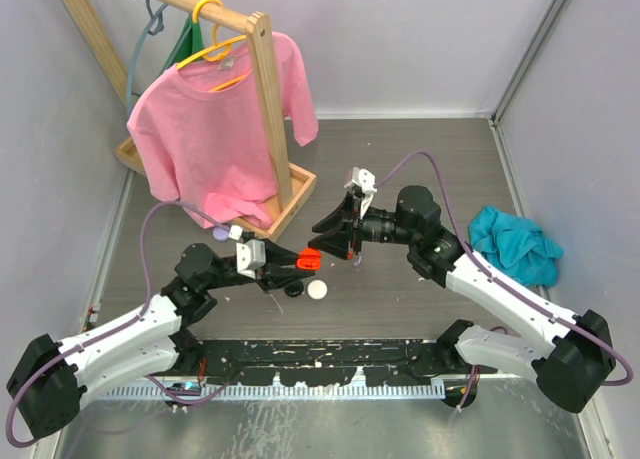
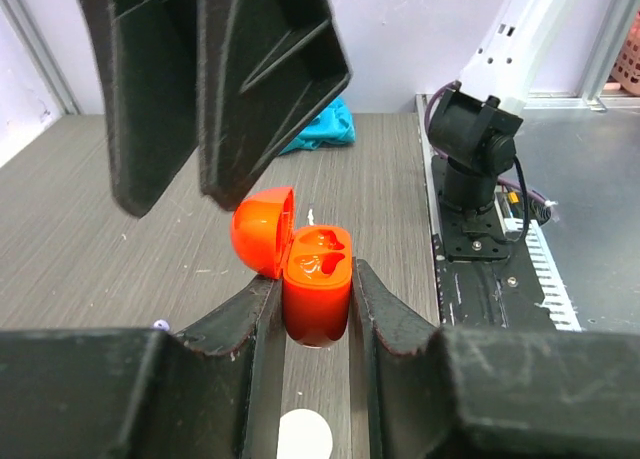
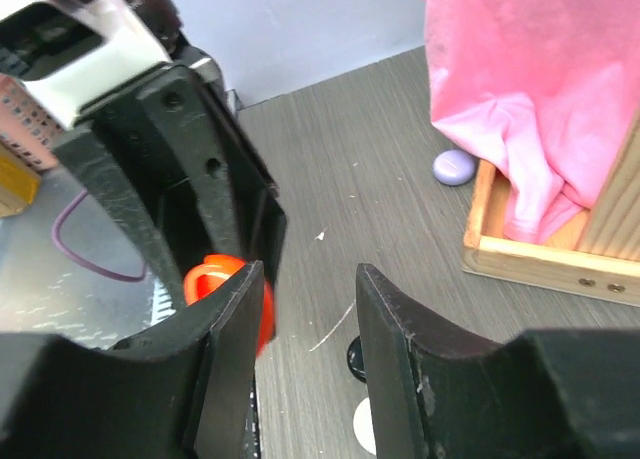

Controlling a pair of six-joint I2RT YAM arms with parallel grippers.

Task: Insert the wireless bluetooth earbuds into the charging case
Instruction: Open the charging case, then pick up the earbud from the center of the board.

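Your left gripper [image 2: 316, 287] is clamped on the orange case [image 2: 316, 319] and holds it off the table [image 1: 400, 159], with the lid [image 2: 262, 229] swung open to one side. In the case's wells you can make out the glossy orange-red earbuds [image 2: 320, 259]. They look seated, though you cannot tell whether they are pressed fully down.

Your right gripper [image 3: 310, 276] hangs just above the case, its jaws parted with nothing between them. This reads as the end of the insertion for this set.

The next move probably calls for lifting the right arm clear without brushing the lid. Then tip the lid shut with one finger against a firm left grip. A white case [image 2: 303, 439] and a black case [image 1: 294, 290] lie near each other on the table below.
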